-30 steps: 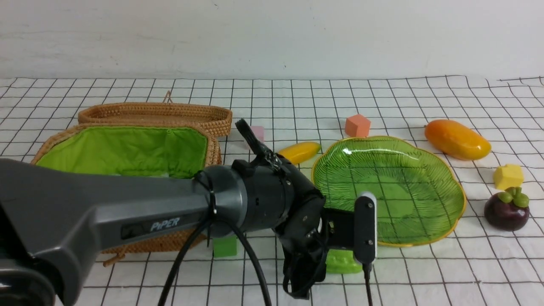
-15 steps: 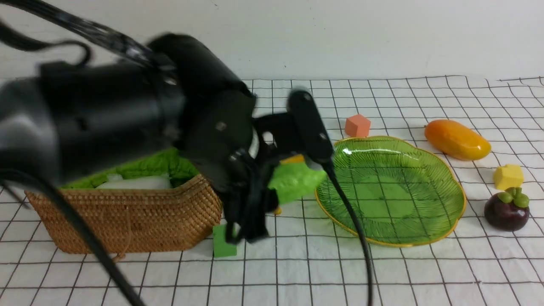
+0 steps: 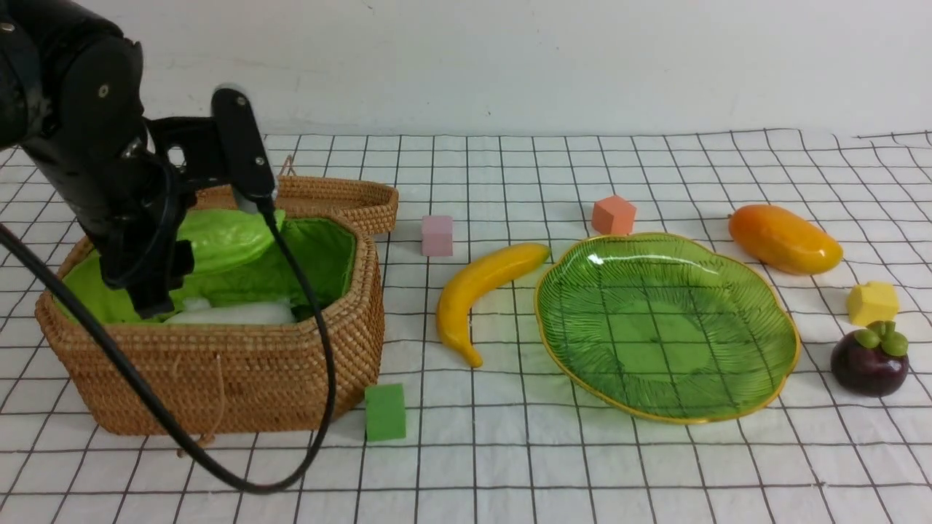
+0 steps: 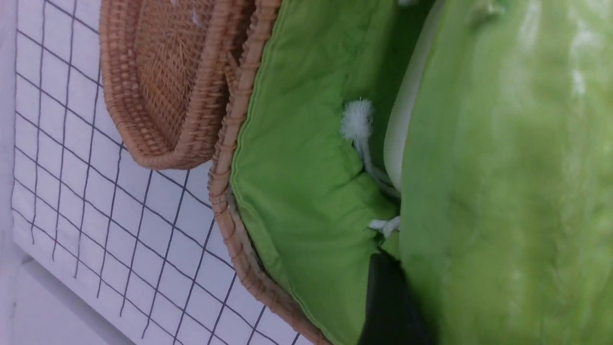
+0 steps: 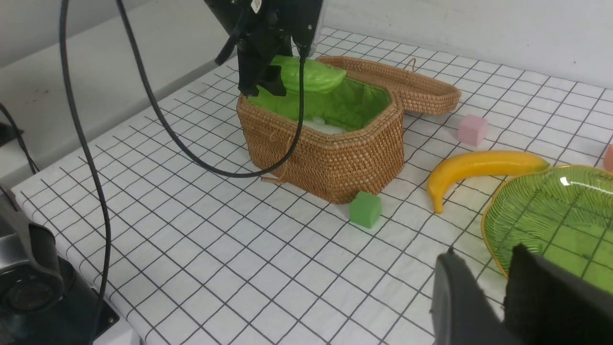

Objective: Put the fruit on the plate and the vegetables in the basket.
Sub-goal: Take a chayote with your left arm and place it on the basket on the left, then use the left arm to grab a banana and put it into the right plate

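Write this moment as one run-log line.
left gripper: holds cucumber over basket | right gripper: empty | radish: in basket | plate: empty | banana, mango, mangosteen: on cloth

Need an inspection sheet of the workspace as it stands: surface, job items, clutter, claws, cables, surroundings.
Surface: white grid tablecloth, lying flat, no spills seen.
Job's things: cucumber held over the open basket; radish inside it; banana, mango and mangosteen on the cloth; plate empty; carrot not seen.
Clutter: pink cube, orange cube, yellow cube, green cube, all loose on the cloth.
Claws: left claw shut on the cucumber; right claw slightly open, empty.
Cables: black cable from the left wrist loops down across the basket's front.
Surroundings: plain white wall; basket lid lying open behind the basket.
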{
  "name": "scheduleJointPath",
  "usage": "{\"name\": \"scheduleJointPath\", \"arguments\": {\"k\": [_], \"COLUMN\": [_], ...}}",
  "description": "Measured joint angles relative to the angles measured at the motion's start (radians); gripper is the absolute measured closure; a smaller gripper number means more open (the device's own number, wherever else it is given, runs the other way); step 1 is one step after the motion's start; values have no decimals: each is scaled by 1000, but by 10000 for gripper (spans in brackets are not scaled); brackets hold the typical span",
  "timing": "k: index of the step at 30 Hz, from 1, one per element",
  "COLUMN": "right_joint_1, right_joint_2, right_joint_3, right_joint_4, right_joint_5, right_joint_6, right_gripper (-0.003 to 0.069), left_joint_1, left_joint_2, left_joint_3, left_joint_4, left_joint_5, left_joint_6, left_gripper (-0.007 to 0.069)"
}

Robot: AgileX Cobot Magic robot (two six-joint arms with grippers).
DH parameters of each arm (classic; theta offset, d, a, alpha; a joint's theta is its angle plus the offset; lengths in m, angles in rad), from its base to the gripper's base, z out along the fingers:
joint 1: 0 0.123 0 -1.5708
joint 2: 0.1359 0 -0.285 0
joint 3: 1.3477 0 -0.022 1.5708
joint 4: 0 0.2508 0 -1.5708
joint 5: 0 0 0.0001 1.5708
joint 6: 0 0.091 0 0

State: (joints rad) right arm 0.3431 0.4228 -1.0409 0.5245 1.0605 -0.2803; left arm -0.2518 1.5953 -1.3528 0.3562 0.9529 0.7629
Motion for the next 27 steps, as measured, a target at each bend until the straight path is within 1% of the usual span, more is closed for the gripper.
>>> {"name": "scheduleJointPath", "arguments": {"k": [1,2,5,6,7,8,9,11,12,13,16,17,18,19,20,21,22,23,24,25,26,27], "right_joint_1": [0,0,0,0,0,0,0,0,0,0,0,0,0,0,1,1,1,1,1,1,1,1], "right_joint_2": [0,0,0,0,0,0,0,0,0,0,0,0,0,0,0,0,0,0,0,0,0,0], "right_joint_3": [0,0,0,0,0,0,0,0,0,0,0,0,0,0,0,0,0,0,0,0,0,0], "right_joint_4": [0,0,0,0,0,0,0,-1,-4,-9,-46,-67,-71,-103,-125,-141,-150,-155,-155,-155,-154,-153], "right_joint_5": [0,0,0,0,0,0,1,5,8,12,28,30,30,31,32,32,32,32,32,32,33,37], "right_joint_6": [0,0,0,0,0,0,0,0,0,0,26,48,53,88,115,129,139,144,143,147,149,150], "right_gripper": [475,475,475,475,475,475,475,475,475,475,475,474,473,473,472,470,468,468,468,467,466,466], "left_joint_1": [2,6,7,7,7,7,7,7,3,-7,-82,-124,-133,-199,-252,-291,-323,-346,-349,-360,-369,-370], "left_joint_2": [0,4,6,6,6,6,6,6,6,5,2,4,4,14,30,56,78,113,129,163,239,291], "left_joint_3": [0,0,2,2,2,2,2,2,2,2,-24,-44,-49,-90,-137,-193,-234,-289,-300,-357,-447,-490], "left_joint_4": [0,0,-6,-9,-25,-30,-45,-95,-129,-177,-307,-342,-346,-369,-373,-374,-371,-365,-364,-356,-349,-343], "left_joint_5": [0,-4,-7,-7,-7,-7,-7,-10,-13,-21,-47,-50,-50,-40,-25,5,27,58,71,96,149,166], "left_joint_6": [0,-2,-40,-48,-96,-115,-159,-261,-314,-382,-560,-615,-626,-688,-731,-763,-786,-805,-807,-817,-830,-833], "left_gripper": [202,182,57,42,-11,-26,-35,-25,-8,27,200,278,294,401,477,524,553,566,567,565,531,505]}}
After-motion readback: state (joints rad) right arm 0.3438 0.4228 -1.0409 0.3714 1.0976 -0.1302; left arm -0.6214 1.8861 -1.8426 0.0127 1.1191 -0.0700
